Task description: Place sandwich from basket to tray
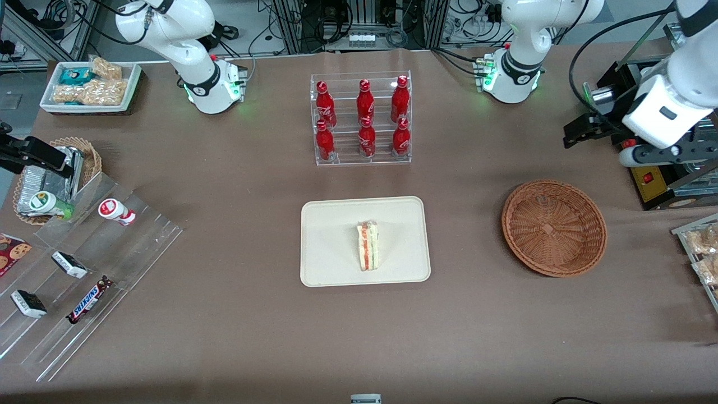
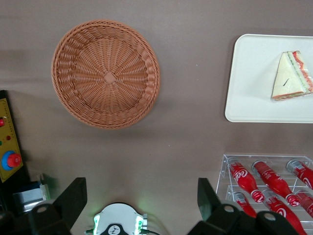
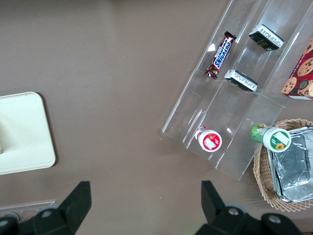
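The sandwich, a white wedge with red and green filling, lies on the cream tray in the middle of the table. The round reddish-brown wicker basket sits beside the tray toward the working arm's end, with nothing in it. My gripper hangs high above the table, farther from the front camera than the basket and well apart from it. It is open, its fingers spread wide with nothing between them.
A clear rack of red cola bottles stands farther from the front camera than the tray. A black box with a yellow panel sits beside the basket. A stepped acrylic shelf with snacks lies toward the parked arm's end.
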Available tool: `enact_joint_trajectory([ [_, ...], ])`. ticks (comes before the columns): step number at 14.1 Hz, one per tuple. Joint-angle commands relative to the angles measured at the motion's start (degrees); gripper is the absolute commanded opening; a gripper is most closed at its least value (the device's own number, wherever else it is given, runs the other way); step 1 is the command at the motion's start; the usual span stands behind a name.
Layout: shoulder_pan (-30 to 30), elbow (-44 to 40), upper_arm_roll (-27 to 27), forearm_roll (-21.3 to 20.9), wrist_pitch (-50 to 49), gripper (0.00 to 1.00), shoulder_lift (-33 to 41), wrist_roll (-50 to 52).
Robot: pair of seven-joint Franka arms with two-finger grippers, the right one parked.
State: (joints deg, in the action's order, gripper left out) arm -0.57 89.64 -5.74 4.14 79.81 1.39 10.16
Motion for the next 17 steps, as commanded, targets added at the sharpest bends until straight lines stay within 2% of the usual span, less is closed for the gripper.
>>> enact_joint_trajectory([
  [1,0.6,2.3,2.6,1.2,0.2,1.00,3.1,-5.1],
  [9,0.5,2.2,2.9,0.1,3.2,1.00,2.4,-5.9],
  [12,0.5,2.6,2.8,-2.9,4.6,1.00,2.4,-5.6],
  [17,0.5,3.3,2.8,-3.0,7.4,1.00,2.3,-5.1],
])
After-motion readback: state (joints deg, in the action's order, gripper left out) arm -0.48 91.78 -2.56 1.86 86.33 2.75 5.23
